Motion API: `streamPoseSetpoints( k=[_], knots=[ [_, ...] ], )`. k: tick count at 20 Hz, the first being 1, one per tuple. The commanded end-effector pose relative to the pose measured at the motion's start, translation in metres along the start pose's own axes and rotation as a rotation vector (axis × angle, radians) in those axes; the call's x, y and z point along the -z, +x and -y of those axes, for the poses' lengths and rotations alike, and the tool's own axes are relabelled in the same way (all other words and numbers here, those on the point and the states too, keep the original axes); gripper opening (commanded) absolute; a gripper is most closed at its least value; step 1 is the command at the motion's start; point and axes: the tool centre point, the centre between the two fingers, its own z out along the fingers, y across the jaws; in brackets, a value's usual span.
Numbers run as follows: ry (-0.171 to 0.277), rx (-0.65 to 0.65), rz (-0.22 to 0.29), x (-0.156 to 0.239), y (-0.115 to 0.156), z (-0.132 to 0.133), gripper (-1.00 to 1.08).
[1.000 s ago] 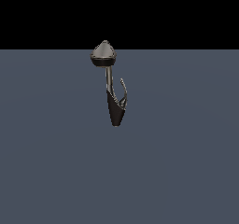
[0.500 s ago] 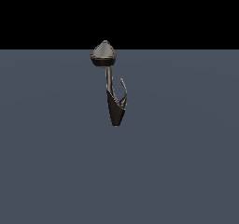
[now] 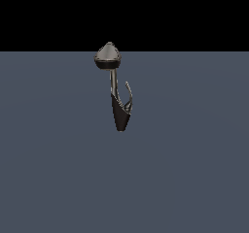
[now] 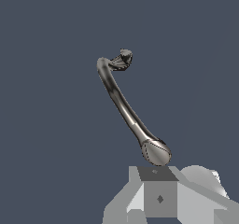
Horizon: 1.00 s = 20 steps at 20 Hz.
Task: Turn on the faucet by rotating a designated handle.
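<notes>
The faucet (image 3: 118, 101) stands alone in the middle of the grey tabletop (image 3: 194, 169), its black cone body below a thin stem and a bulbous grey head. The handle (image 3: 129, 95) curves up on the exterior view's right. The fingers: it cannot be told if spread.

You see no change across the exterior views, the faucet (image 3: 116, 93) sits unmoved, its handle (image 3: 128, 95) at the same angle.
</notes>
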Motion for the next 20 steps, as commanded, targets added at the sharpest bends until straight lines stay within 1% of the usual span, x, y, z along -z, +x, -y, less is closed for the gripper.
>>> streamPoseSetpoints(
  k=[1, 11, 20],
  knots=[
    [0.026, -0.07, 0.033, -0.012, 0.017, 0.007, -1.0],
    [0.135, -0.355, 0.171, -0.067, 0.085, 0.025, -1.0],
    [0.244, -0.63, 0.305, -0.126, 0.147, 0.031, -1.0]
  ],
)
